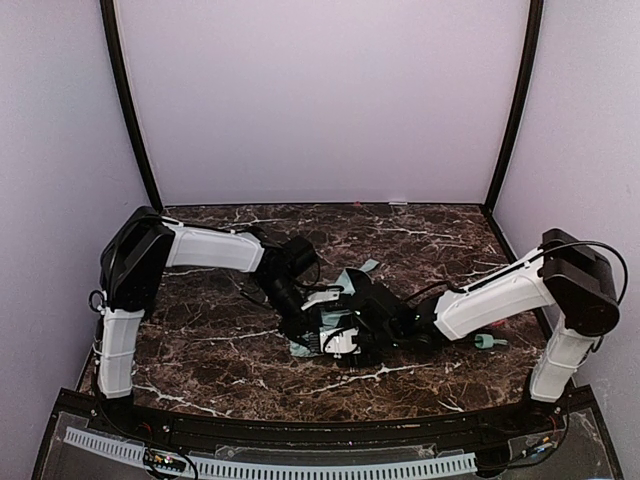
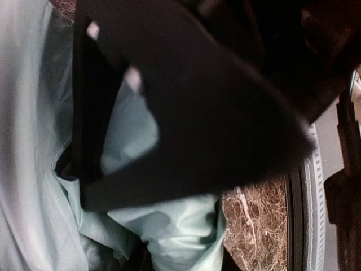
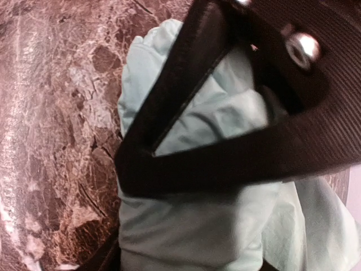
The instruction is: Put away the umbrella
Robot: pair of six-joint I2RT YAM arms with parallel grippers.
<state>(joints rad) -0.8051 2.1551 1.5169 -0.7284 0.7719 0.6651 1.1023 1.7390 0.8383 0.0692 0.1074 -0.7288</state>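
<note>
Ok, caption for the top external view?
Left gripper and right gripper meet over the mint-green umbrella on the marble table.

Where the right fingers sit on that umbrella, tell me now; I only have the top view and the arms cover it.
Observer: In the right wrist view, the right gripper sits over the umbrella, with bunched mint fabric showing between its fingers and bulging past the tips.
Operator: Now give me the left one.
Observer: In the left wrist view, the left gripper also frames crumpled mint fabric between its fingers. Whether it actually pinches the fabric is unclear.
</note>
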